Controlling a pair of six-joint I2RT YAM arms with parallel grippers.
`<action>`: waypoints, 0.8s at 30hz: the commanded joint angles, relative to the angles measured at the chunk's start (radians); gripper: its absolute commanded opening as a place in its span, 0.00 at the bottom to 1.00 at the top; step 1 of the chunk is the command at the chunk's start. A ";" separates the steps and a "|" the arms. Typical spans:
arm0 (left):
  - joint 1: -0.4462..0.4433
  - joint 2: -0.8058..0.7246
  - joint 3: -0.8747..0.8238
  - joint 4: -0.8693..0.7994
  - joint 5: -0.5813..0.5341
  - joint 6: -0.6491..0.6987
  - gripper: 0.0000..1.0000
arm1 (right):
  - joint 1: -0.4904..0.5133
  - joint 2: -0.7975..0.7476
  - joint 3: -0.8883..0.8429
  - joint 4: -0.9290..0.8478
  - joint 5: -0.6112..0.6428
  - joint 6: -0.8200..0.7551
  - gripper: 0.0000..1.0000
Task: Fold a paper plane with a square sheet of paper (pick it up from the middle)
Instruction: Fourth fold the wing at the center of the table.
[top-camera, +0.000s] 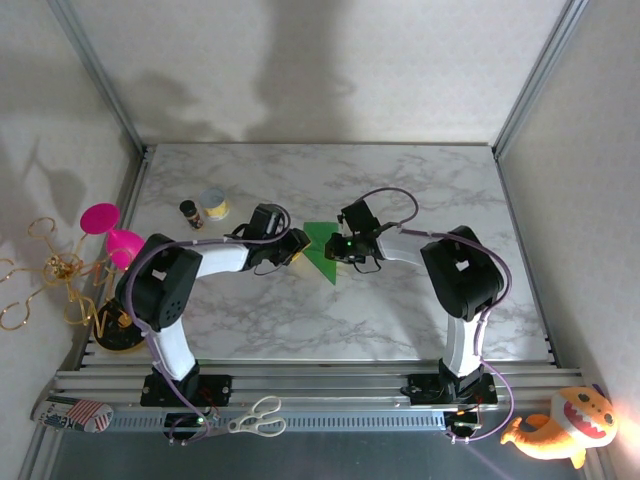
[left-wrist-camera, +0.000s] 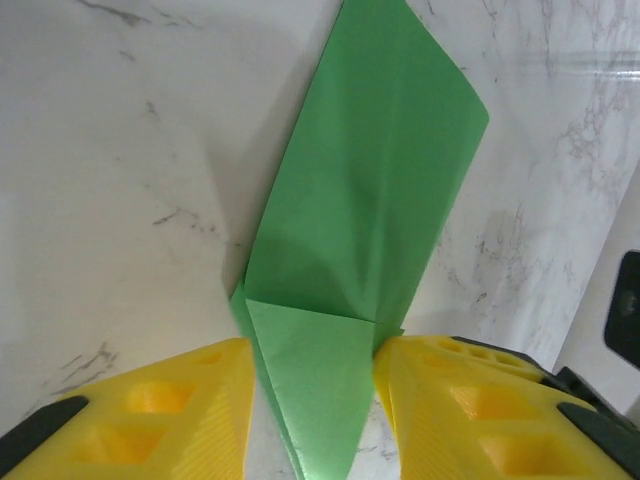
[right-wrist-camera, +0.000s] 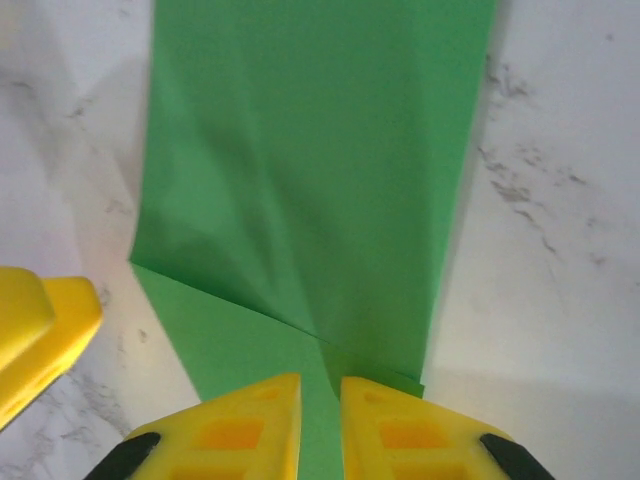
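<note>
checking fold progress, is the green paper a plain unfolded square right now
No, the green paper shows overlapping folded flaps with crease edges, not a plain square.

A small dark bottle and a short white-yellow cylinder stand close together on the marble table, to the left of the left jaws. Scissors lie well nearer than both jaws. An orange plush toy sits far to the right of the right jaws.
</note>
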 joint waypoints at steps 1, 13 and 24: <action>-0.006 0.026 0.033 -0.025 0.037 0.019 0.40 | -0.004 0.028 0.028 -0.040 0.024 -0.010 0.20; -0.007 0.060 0.057 -0.053 0.030 0.030 0.40 | -0.004 0.049 0.027 -0.060 0.030 -0.026 0.20; -0.007 0.082 0.064 -0.031 0.046 0.027 0.35 | -0.005 0.049 0.024 -0.059 0.032 -0.030 0.20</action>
